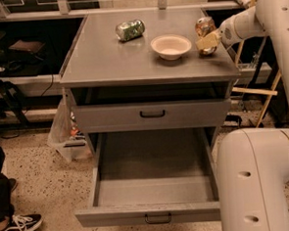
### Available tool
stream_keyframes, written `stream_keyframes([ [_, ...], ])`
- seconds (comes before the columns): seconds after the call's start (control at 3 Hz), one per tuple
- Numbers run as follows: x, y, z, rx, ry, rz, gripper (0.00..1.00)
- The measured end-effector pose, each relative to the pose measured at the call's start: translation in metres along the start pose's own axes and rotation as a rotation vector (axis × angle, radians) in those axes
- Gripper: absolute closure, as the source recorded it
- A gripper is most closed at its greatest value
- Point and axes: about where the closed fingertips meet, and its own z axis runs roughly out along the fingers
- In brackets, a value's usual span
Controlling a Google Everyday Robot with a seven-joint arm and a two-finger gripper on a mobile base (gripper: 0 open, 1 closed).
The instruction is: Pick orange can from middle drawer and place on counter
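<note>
The claw (207, 38) pinches the orange can (203, 24) upright on the bench (131, 59), far right, beside the bowl (171, 46): judged seated for release. The open drawer (154, 188) holds nothing.

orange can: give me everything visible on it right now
The orange can is a small orange-copper metal drinks can with a silvery top rim. It stands roughly upright at the right rear of the counter, just right of the beige bowl and apart from it. The gripper covers its middle front, but its base and its contact with the counter are visible.
</note>
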Motion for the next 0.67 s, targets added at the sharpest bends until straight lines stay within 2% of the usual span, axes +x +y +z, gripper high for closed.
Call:
stream_keyframes([
  [0.67,0.0,0.0,0.0001,0.0,0.0,0.0,0.39],
])
